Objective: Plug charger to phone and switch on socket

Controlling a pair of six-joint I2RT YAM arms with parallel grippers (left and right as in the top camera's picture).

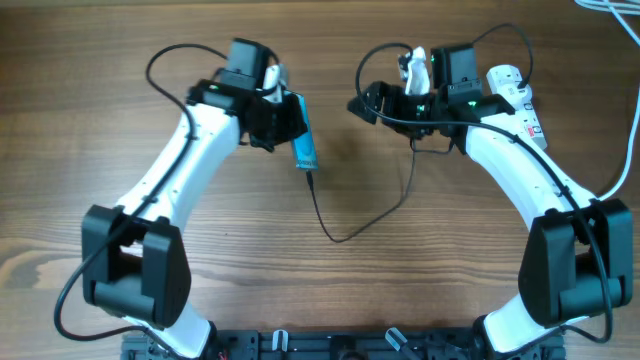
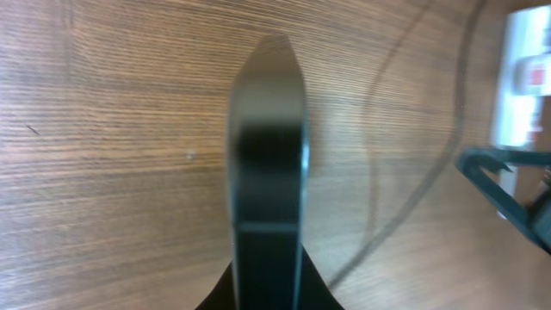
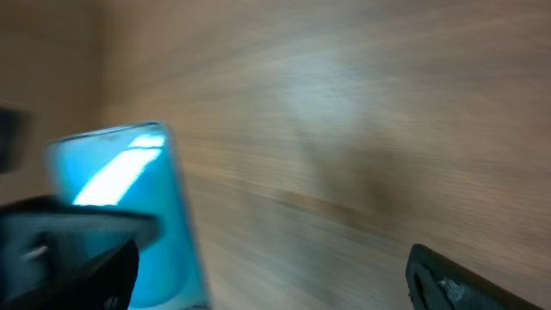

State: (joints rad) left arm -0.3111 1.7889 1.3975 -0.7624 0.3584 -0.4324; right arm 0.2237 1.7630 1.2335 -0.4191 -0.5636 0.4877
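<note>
My left gripper [image 1: 283,118] is shut on the phone [image 1: 305,146] and holds it on edge above the table. In the left wrist view the phone [image 2: 267,146] shows edge-on between the jaws. The thin black charger cable [image 1: 335,236] meets the phone's lower end, loops over the table and runs up under my right wrist, where its white plug is hidden. My right gripper [image 1: 362,105] is open and empty, to the right of the phone. In the right wrist view the cyan screen [image 3: 129,194] lies left of the open jaws [image 3: 275,280]. The white socket strip [image 1: 515,90] lies partly under my right arm.
The socket's thick white cord [image 1: 630,140] runs along the table's right edge and off the top right corner. In the left wrist view the strip [image 2: 525,77] and the blurred cable [image 2: 387,172] show to the right, with a right gripper finger [image 2: 508,181].
</note>
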